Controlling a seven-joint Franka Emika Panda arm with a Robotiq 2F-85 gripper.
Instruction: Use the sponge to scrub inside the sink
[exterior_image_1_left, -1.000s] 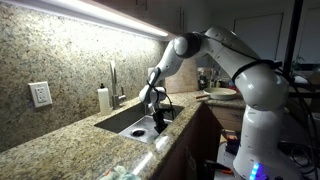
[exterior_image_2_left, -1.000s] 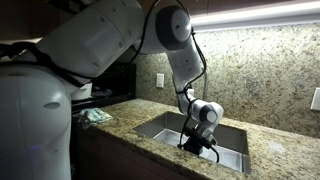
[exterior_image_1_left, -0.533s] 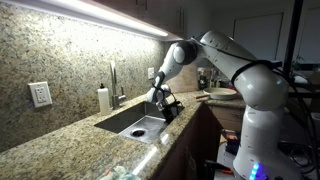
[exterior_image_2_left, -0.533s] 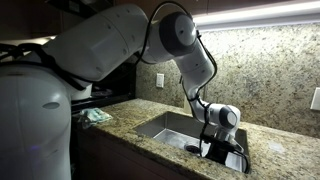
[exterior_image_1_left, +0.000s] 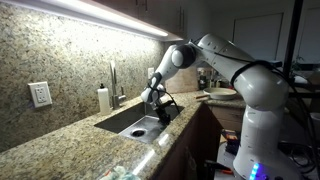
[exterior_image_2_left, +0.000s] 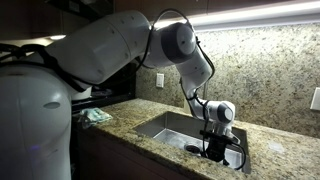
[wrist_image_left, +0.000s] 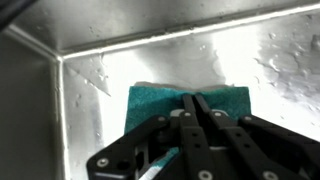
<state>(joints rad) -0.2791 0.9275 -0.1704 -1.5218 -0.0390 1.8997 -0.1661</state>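
Note:
In the wrist view the teal sponge (wrist_image_left: 150, 105) lies flat on the wet steel floor of the sink (wrist_image_left: 100, 60), close to a corner of the basin. My gripper (wrist_image_left: 193, 97) is shut, its two black fingers pressed together over the middle of the sponge and pinching its top. In both exterior views the gripper (exterior_image_1_left: 160, 112) (exterior_image_2_left: 215, 150) reaches down inside the sink (exterior_image_1_left: 125, 122) (exterior_image_2_left: 165, 128). The sponge is hidden below the rim there.
Speckled granite counter (exterior_image_1_left: 70, 145) surrounds the basin. A slim chrome tap (exterior_image_1_left: 112, 80) and a white soap bottle (exterior_image_1_left: 103, 98) stand behind it by the backsplash. A teal cloth (exterior_image_2_left: 95, 116) lies on the counter. The basin walls stand close around the gripper.
The gripper slid across the basin floor toward one end, then came part of the way back. It stayed shut throughout.

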